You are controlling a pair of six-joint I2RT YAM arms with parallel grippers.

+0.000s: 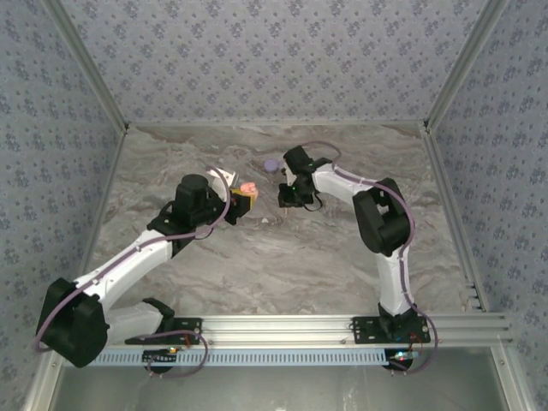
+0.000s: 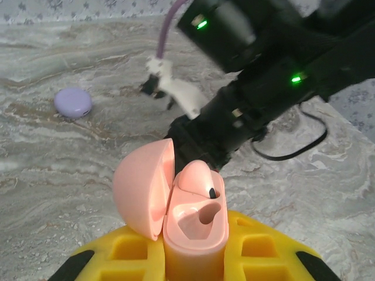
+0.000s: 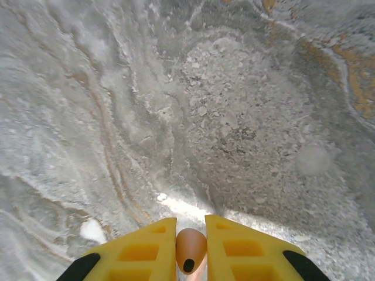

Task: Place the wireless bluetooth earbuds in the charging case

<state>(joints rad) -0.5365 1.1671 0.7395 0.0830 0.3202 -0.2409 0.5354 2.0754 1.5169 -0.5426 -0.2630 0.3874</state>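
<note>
Pink charging case (image 2: 193, 234) stands nearest, lid swung open, clamped in the left claw (image 2: 196, 257) with one pinkish earbud (image 2: 196, 174) seated inside. Right claw (image 3: 190, 231) is closed on a second pinkish earbud (image 3: 190, 249) over the marble table (image 3: 176, 117), while a lilac round case (image 2: 73, 102) lies farther off.

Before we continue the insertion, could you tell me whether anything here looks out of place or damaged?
Nothing stands out. The left tool holds the pink case open with one earbud in it; the right tool pinches a second earbud; a purple case lies shut on the table.
</note>
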